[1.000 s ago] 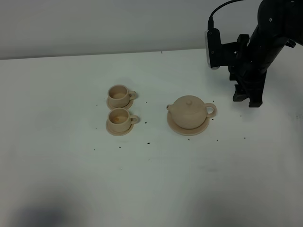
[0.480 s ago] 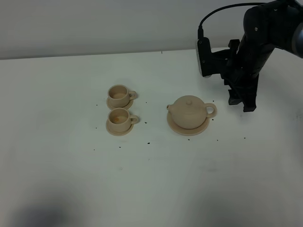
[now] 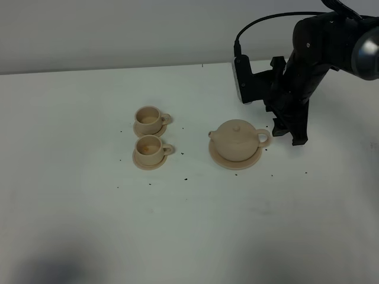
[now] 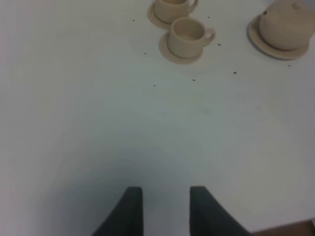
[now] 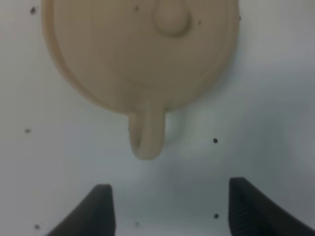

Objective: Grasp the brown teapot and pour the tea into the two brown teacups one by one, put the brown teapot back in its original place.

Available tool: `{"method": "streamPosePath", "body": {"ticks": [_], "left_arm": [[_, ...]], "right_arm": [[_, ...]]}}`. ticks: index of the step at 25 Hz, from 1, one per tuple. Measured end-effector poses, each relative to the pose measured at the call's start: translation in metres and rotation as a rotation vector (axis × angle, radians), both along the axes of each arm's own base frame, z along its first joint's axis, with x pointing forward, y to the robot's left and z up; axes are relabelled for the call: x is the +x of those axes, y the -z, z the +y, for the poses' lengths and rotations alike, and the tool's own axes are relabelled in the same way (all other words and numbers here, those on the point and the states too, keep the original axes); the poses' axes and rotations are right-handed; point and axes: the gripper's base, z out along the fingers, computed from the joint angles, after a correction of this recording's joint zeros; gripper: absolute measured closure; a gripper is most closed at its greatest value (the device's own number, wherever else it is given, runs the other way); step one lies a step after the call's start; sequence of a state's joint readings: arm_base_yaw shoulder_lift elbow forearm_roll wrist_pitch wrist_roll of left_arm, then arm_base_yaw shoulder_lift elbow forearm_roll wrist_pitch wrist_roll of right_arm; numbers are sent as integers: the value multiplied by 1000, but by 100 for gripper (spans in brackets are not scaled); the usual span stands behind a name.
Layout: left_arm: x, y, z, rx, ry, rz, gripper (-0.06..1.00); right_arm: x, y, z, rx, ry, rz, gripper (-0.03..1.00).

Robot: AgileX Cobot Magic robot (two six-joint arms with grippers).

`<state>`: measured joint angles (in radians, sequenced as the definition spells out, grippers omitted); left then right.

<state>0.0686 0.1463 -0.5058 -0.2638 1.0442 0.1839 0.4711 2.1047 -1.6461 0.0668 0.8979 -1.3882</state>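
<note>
The squat beige-tan ceramic teapot (image 5: 138, 49) sat on its wide round saucer (image 3: 234, 165), with its loop handle (image 5: 146, 135) just ahead of the right end effector (image 5: 170, 209). The end effector's jaws were released and empty. This looked like the approach; next it needed to straddle the handle and clench.

Bare table (image 3: 249, 213) lies open on the near and far sides of the teapot (image 3: 235, 139). Past its handle the right gripper (image 3: 288, 135) hangs with jaws wide. Well off its spout side stand the near cup (image 3: 148, 148) and far cup (image 3: 148, 118).
</note>
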Motion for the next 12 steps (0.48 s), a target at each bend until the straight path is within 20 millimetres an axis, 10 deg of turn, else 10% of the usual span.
{"method": "streamPosePath", "body": {"ticks": [12], "left_arm": [[0,0,0,-1,0,0,69]], "right_arm": [[3,19,3,3,0,24,46]]}}
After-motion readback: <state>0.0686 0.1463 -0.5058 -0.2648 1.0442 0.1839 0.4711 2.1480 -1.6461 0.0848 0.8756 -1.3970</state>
